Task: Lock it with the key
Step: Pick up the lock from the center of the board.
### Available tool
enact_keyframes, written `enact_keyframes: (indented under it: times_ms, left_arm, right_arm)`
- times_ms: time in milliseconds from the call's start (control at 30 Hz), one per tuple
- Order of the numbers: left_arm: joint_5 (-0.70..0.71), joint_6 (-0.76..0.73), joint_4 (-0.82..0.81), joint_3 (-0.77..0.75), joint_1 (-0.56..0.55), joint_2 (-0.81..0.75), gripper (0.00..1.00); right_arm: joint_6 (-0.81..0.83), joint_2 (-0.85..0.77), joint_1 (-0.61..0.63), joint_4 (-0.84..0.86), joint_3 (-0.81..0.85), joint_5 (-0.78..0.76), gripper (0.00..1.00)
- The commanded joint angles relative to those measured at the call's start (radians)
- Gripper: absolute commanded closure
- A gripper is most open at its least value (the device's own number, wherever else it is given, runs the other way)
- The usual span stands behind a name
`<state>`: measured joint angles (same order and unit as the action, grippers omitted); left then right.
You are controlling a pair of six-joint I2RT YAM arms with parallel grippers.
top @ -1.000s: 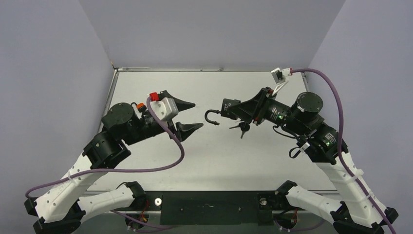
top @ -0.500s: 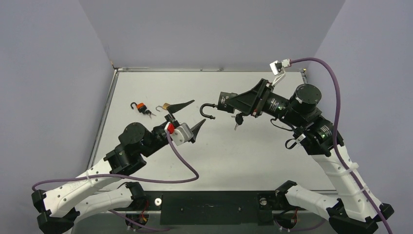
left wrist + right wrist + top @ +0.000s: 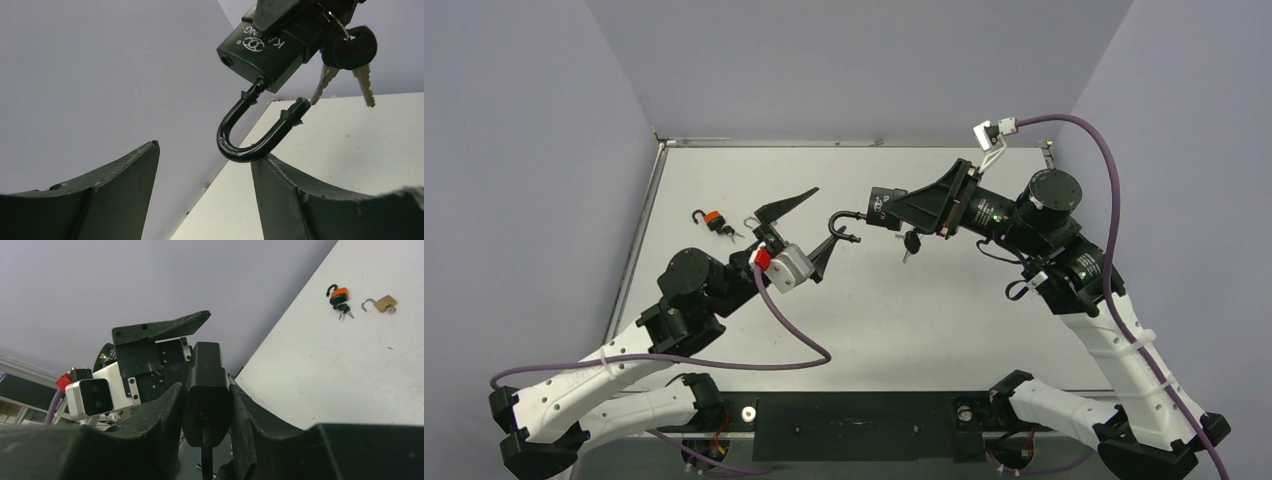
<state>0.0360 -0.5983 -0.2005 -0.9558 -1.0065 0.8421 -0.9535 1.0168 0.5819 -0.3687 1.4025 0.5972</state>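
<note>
**Item:** black padlock [image 3: 262, 50], held in the air above the middle of the table [image 3: 984, 330], somewhat toward its far edge.
**Condition:** shackle [image 3: 245, 150] swung out, free end unseated. Keys [image 3: 350, 47] dangle from the body's opposite end.
**Holder:** right gripper [image 3: 205, 387], pinching the padlock body.
**Change:** the right arm has kept the lock roughly in place. The left gripper [image 3: 825, 216], fingers partly spread, has come up from lower over the table so that the shackle sits between them, its bend against one finger in the left wrist view.
**Reading:** the lock is not yet closed. The left gripper looks placed to press the shackle home.
**Also present:** orange padlock [image 3: 712, 219] and brass padlock [image 3: 384, 303], lying toward the left edge.
</note>
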Motion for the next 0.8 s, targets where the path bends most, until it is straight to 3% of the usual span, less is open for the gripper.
enact_keyframes:
  times_ms: [0, 200, 433, 767]
  left_arm:
    - [-0.048, 0.078, -0.007, -0.078, -0.005, -0.007, 0.36]
    - [-0.108, 0.141, 0.047, -0.101, -0.012, -0.014, 0.36]
    - [-0.171, 0.236, 0.159, -0.149, -0.012, 0.027, 0.54]
    - [-0.241, 0.400, 0.326, -0.239, -0.005, 0.040, 0.57]
  right_arm:
    - [0.055, -0.022, -0.003, 0.077, 0.011, 0.015, 1.00]
    - [0.118, -0.033, -0.004, 0.039, -0.027, 0.015, 1.00]
    - [0.194, -0.061, -0.001, 0.038, -0.049, 0.033, 1.00]
    - [0.252, -0.200, 0.011, 0.155, -0.162, 0.146, 1.00]
